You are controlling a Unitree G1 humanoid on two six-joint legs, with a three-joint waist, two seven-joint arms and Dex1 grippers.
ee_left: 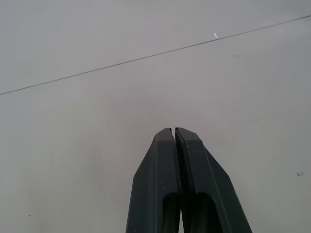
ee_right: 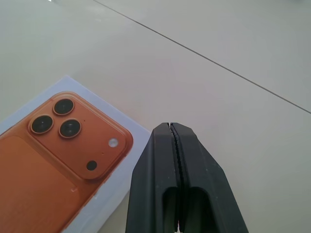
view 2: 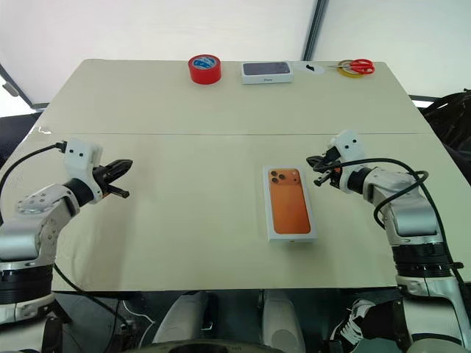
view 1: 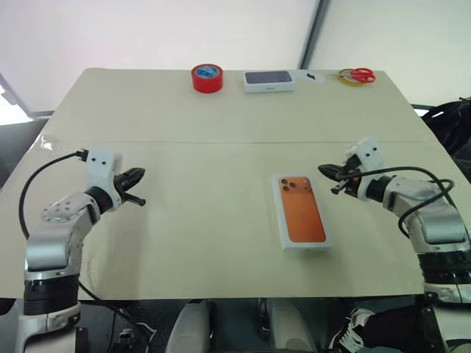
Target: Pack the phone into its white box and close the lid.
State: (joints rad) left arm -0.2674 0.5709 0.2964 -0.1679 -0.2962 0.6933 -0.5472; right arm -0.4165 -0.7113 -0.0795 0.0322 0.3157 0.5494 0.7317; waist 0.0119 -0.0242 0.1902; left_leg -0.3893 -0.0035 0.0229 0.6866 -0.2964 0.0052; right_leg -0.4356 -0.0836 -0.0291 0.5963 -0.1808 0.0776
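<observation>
The pale beige table (view 1: 184, 243) has 1 thin dark seam running across its middle, and wide bare surface lies on both sides of that seam. 1 flat white rectangular box with the orange phone picture and 3 dark lenses on its upper face, the lid (view 1: 301, 212), lies closed on the near half, right of centre, with its long sides running toward the far edge. It sits well in from the near edge, with open table to its left.

The 2 black-fingered grippers hang above the table, 1 on each side. The left gripper (view 1: 137, 187) is well apart from the lid, over bare table, its fingers pressed together on nothing. The right gripper (view 1: 332, 179) is near the lid's far right corner, not touching it, fingers also together and empty.

Along the far edge stand 1 red tape roll (view 1: 207, 78), 1 white box with a dark top (view 1: 269, 81) and 1 pair of red-handled scissors (view 1: 358, 75), well apart from the lid.

The right wrist view shows the printed lens cluster close up; the left wrist view shows the seam and plain table surface beyond the closed fingers (ee_left: 160, 184).
</observation>
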